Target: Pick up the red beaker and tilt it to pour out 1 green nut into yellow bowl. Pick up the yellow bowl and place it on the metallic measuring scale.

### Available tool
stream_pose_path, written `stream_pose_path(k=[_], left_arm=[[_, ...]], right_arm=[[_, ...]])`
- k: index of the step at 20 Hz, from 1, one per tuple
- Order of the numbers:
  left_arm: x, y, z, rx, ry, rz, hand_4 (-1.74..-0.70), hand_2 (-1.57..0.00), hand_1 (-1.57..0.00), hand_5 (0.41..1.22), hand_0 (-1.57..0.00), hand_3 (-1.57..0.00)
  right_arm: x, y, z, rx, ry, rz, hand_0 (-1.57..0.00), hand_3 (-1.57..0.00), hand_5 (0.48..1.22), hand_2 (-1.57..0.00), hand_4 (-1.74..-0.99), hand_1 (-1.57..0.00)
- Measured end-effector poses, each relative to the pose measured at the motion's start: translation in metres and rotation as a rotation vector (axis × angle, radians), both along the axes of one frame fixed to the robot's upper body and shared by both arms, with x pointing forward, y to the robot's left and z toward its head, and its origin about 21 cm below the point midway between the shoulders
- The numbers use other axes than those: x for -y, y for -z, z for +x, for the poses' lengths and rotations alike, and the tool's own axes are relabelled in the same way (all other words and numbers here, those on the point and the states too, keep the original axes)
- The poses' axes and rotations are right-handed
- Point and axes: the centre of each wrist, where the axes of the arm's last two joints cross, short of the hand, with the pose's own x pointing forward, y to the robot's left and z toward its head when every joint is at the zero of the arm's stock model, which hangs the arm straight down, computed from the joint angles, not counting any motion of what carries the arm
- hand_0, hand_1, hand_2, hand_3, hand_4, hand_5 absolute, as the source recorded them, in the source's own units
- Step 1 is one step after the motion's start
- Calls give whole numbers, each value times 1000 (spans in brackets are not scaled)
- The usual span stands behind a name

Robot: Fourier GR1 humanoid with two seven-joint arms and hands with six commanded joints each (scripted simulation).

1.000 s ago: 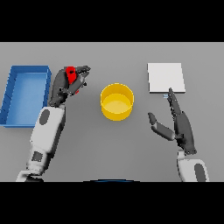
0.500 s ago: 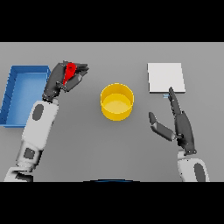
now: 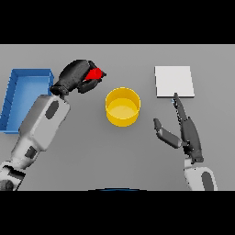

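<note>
- Red beaker [image 3: 95, 74]: I see it up at the left of my view, wrapped in my left hand [image 3: 75, 77]; only a small red wedge pokes out between the dark fingers, pointing right toward the bowl.
- My left hand's fingers are curled tight round the beaker, and the arm runs up to it from the lower left corner.
- I can't make out any green nut; the beaker's inside is hidden by the fingers.
- Yellow bowl [image 3: 122, 106] stands upright on the grey table [image 3: 92, 151] near the middle, just right of and below the beaker, not touching it. The beaker's tip does not reach over the bowl's rim.
- White square scale [image 3: 174, 81] lies flat at the upper right, well apart from the bowl.
- My right hand [image 3: 186, 133] shows at the lower right, fingers straight and close together, thumb out to the left, holding nothing; its fingertips point up toward the scale's near edge.
- Blue tray [image 3: 18, 79] sits at the far left edge, beside my left forearm.
</note>
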Motion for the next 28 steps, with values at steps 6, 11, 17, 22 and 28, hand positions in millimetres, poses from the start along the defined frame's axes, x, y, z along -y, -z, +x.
stream_pose_path(k=[6, 11, 17, 22, 28], left_arm=[[31, -9, 0, 58, 126, 430, -1698, -1571, -1571, 1205, -1571, -1492], [51, -28, 10, 114, 237, 725, -1718, -1571, -1571, 1216, -1571, -1332], [76, -28, 12, 183, 397, 936, -1729, -1571, -1571, 1220, -1571, -1480], [92, -36, 14, 279, 481, 1140, -1736, -1571, -1571, 1221, -1571, -1541], [100, -37, 16, 374, 565, 1348, -1736, -1571, -1571, 1221, -1571, -1563]], right_arm=[[4, -1, -1, 0, 13, 13, 1, 1, 675, 1, -1190, 1], [-2, 0, -1, -31, 16, 71, 1, 1, 651, 1, -1202, 1], [0, -1, 0, -6, 36, 63, 1, 1, 600, 1, -1214, 1], [-6, 0, 0, 4, 40, 58, 1, 1, 572, 1, -1173, 1], [-3, 2, 1, 1, 43, 59, 1, 1, 565, 1, -1130, 1]])
